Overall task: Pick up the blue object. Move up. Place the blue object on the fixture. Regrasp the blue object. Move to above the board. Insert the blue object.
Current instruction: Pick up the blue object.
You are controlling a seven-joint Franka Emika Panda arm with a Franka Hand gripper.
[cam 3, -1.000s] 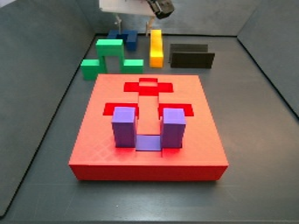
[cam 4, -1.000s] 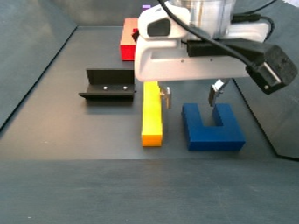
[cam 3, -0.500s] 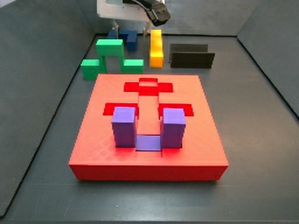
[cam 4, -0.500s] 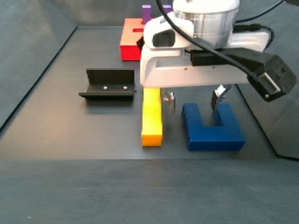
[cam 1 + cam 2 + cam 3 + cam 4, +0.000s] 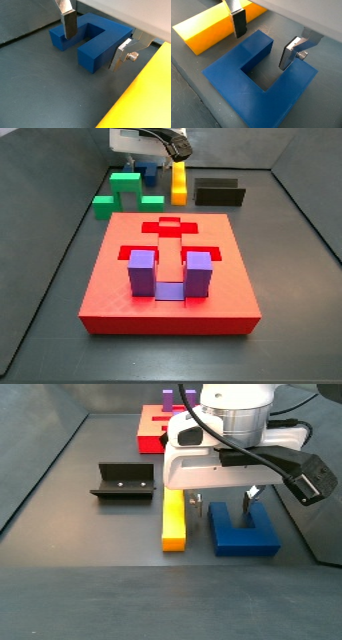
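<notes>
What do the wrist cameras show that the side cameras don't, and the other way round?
The wrist views show from closer up the gripper open, its fingers straddling one prong of the blue object without touching it. Only the side views show the board holding purple blocks, the fixture and the green blocks. Both share the blue object and the yellow bar beside it.

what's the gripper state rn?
Gripper: open, low over the blue object, one finger either side of a prong, pads not clamped on it. Holding nothing.
</notes>
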